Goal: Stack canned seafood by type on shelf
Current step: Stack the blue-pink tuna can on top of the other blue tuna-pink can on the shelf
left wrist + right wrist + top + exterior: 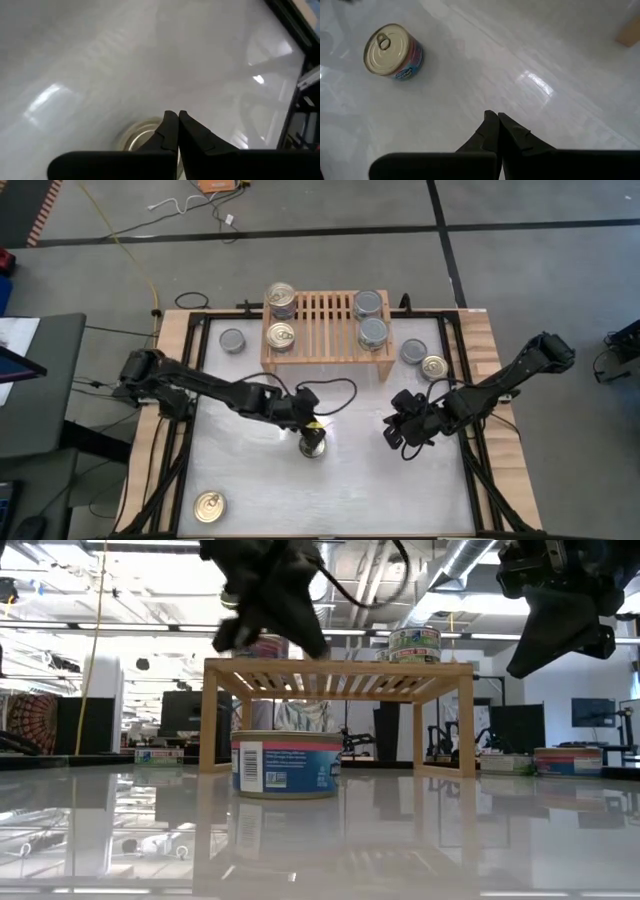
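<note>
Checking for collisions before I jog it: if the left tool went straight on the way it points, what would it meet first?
Likely the can directly beneath it on the table. The left tool, shut, points down with the can's top just past its tips. How far apart they are is unclear.

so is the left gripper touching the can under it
Apart. The low view shows the shut left gripper hanging well above the can, with the shelf's top showing in the gap between them.

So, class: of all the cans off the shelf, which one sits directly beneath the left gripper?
The can at mid-table, right under the shut left gripper. The other loose cans lie far off, beside the shelf or in the near-left corner.
</note>
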`<state>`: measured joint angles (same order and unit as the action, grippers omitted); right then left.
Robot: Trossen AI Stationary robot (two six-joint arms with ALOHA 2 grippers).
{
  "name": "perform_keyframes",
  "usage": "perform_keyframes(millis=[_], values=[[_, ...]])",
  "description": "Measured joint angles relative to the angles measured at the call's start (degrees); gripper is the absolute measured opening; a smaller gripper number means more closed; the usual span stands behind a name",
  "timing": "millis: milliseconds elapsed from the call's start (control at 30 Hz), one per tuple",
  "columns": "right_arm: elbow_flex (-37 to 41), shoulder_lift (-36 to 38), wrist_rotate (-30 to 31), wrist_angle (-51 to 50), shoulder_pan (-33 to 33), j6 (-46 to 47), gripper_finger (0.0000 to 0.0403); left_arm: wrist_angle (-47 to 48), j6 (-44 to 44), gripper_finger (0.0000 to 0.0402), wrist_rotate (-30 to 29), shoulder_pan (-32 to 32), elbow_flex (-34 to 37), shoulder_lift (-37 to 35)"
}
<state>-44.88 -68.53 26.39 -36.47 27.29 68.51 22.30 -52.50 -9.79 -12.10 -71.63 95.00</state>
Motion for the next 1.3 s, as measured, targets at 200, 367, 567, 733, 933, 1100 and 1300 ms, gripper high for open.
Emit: perform_keyframes(millis=[200, 367, 567, 733, 933, 1100, 1300], values=[[0.0, -0.1, 0.2, 4.8, 0.0, 0.0, 0.0028, 13.5, -7.3, 0.0, -10.0, -3.8, 0.0, -6.3], [0.1, -0.2, 0.7, 7.2, 0.0, -0.1, 0.0028, 22.0, -16.5, 0.0, -11.6, -8.4, 2.3, -9.4], [0.2, -2.2, 0.7, 14.1, 0.0, -0.2, 0.0028, 12.0, -24.5, 0.0, -12.0, -12.0, 15.2, -14.5], [0.2, -9.7, 0.7, 24.9, -1.8, -2.6, 0.0028, -4.8, -20.8, 0.0, -10.1, -13.6, 23.5, -16.0], [-1.7, -20.1, 0.4, 32.3, -4.9, -2.7, 0.0028, -9.4, -17.2, 0.0, -5.5, -13.2, 25.3, -12.5], [-7.1, -26.1, -1.5, 32.4, -6.9, -4.3, 0.0021, -9.7, -12.2, 0.0, -0.5, -11.7, 25.3, -9.6], [-13.2, -31.3, -2.6, 32.0, -9.2, -5.1, 0.0022, -9.8, -4.1, 0.0, 0.6, -9.4, 25.2, -9.6]])
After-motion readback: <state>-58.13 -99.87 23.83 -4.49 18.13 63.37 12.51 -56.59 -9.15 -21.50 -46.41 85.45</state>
